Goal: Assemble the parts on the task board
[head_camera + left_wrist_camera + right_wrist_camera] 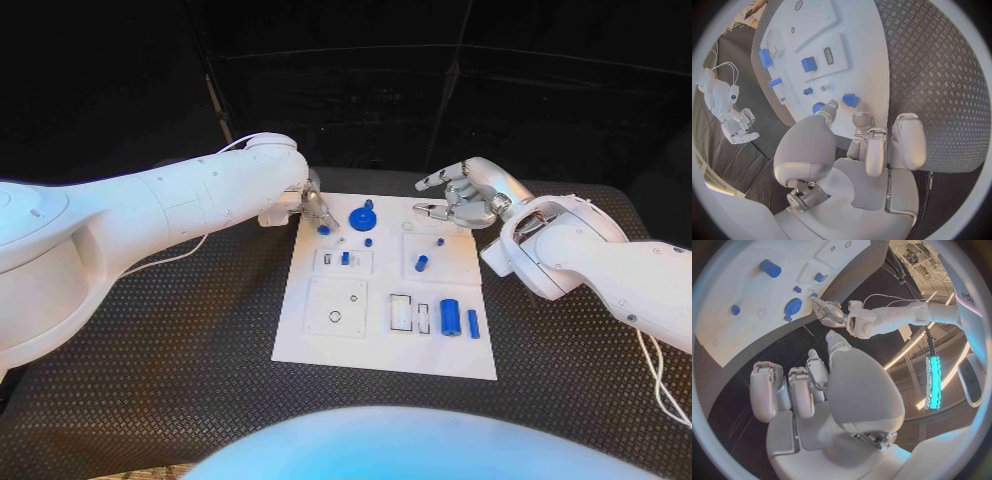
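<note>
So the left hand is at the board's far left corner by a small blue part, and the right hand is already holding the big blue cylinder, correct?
Not quite. The left hand is at the far left corner of the task board by a small blue part, but the right hand holds nothing. The head view shows the big blue cylinder lying on the board's near half, apart from both hands.

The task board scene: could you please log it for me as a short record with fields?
board: white plate mid-table, blue parts on it
left hand: at the board's far left corner, fingers by a small blue part; a hold cannot be told
right hand: over the far right corner, open, empty
largest part: blue cylinder, lying near right
</note>
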Controlling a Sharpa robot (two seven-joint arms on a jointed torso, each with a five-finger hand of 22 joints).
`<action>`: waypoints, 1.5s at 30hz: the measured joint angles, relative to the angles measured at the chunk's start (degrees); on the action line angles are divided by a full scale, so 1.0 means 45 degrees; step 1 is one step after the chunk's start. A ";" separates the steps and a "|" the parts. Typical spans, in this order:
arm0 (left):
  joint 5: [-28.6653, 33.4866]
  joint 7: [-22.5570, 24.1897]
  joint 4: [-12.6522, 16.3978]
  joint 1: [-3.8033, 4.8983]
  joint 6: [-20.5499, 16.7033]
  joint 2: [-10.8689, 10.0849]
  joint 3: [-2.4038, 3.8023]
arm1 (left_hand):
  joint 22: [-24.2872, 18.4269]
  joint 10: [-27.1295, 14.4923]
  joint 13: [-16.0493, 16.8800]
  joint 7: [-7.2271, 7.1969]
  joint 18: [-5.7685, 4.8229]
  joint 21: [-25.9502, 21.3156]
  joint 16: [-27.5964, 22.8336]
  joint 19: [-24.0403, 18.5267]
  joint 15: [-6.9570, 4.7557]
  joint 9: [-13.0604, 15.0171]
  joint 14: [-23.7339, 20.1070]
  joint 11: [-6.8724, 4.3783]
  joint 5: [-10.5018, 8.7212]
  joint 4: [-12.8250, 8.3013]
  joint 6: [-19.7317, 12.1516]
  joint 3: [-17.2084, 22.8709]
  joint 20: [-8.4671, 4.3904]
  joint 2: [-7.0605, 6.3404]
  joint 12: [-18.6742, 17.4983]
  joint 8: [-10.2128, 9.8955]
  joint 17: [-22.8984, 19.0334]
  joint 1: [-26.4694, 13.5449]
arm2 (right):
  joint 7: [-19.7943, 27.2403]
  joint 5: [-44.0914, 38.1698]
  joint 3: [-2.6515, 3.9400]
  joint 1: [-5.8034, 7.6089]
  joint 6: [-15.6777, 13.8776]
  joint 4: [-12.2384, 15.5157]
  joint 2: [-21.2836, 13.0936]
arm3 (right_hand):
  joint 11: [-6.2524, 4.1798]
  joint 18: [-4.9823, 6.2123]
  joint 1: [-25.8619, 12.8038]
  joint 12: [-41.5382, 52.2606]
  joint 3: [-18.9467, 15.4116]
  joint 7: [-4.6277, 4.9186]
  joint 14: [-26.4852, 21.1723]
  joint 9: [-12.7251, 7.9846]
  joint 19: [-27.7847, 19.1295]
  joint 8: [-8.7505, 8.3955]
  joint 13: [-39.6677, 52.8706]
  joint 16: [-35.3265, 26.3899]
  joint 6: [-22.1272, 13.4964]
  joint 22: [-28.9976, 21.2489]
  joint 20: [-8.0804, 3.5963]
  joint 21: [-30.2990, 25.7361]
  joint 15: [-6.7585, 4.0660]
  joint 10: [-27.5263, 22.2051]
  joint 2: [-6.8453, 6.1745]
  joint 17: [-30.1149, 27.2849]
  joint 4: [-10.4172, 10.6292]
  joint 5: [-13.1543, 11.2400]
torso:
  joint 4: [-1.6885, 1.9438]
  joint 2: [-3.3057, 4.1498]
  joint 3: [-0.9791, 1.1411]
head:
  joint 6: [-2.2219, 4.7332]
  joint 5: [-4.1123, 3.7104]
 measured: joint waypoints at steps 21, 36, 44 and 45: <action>-0.1048 -0.0016 0.0254 0.0000 0.0124 0.0017 -0.0009 | 0.0081 0.0001 0.0102 -0.0069 0.0000 0.0000 0.0000 0.0000 -0.0001 0.0024 0.0000 0.0000 0.0001 0.0362 0.0068 -0.0971 0.0000 0.0348 0.0161 0.0313 0.0000 0.0574 | 0.0000 0.0016 -0.0002 -0.0002 0.0002 -0.0051 0.0013 | 0.0000 0.0001 0.0000 0.0000 0.0001 0.0000 0.0000 0.0000 0.0000 0.0000 -0.0009 0.0000 0.0000 0.0000 0.0000 0.0000 0.0000 0.0000 0.0000 -0.0003 0.0000 -0.0001 | -0.0006 0.0000 0.0006 | -0.0032 0.0012; -0.1307 -0.0038 0.0150 0.0000 0.0499 0.0179 -0.0012 | 0.0094 0.0002 0.0127 -0.0116 0.0001 0.0000 0.0000 0.0000 -0.0001 0.0049 0.0000 0.0000 0.0001 0.0339 0.0114 -0.1004 0.0000 0.0477 0.0210 0.0379 0.0000 0.0710 | 0.0000 0.0020 -0.0002 -0.0002 0.0003 -0.0064 0.0035 | 0.0000 0.0001 0.0000 0.0000 0.0001 0.0000 0.0000 0.0000 0.0000 0.0000 -0.0008 0.0000 0.0000 0.0000 0.0000 0.0000 0.0000 0.0000 0.0000 -0.0005 0.0000 -0.0008 | -0.0006 -0.0002 0.0007 | -0.0040 0.0013; -0.1351 -0.0047 0.0115 -0.0007 0.0587 0.0281 -0.0013 | 0.0093 0.0002 0.0148 -0.0116 0.0001 0.0000 0.0000 0.0000 -0.0001 0.0060 0.0000 0.0000 0.0001 0.0337 0.0114 -0.1074 0.0000 0.0477 0.0210 0.0380 0.0000 0.0710 | 0.0000 0.0021 -0.0002 -0.0002 0.0005 -0.0064 0.0037 | 0.0000 0.0000 0.0000 0.0000 0.0001 0.0000 0.0000 0.0000 0.0000 0.0000 -0.0008 0.0000 0.0000 0.0000 0.0000 0.0000 0.0000 0.0000 0.0000 -0.0006 0.0000 -0.0009 | -0.0018 0.0004 0.0009 | -0.0056 0.0009; -0.1354 -0.0048 0.0110 -0.0007 0.0591 0.0292 -0.0013 | 0.0093 0.0002 0.0148 -0.0116 0.0000 0.0000 0.0000 0.0000 -0.0001 0.0062 0.0000 0.0000 0.0001 0.0337 0.0114 -0.1074 0.0000 0.0477 0.0210 0.0381 0.0000 0.0710 | 0.0000 0.0022 -0.0002 -0.0002 0.0005 -0.0064 0.0036 | 0.0000 0.0001 0.0000 0.0000 0.0001 0.0000 0.0000 0.0000 0.0000 0.0000 -0.0007 0.0000 0.0000 0.0000 0.0000 0.0000 0.0000 0.0000 0.0000 -0.0006 0.0000 -0.0009 | -0.0018 0.0006 0.0009 | -0.0056 0.0005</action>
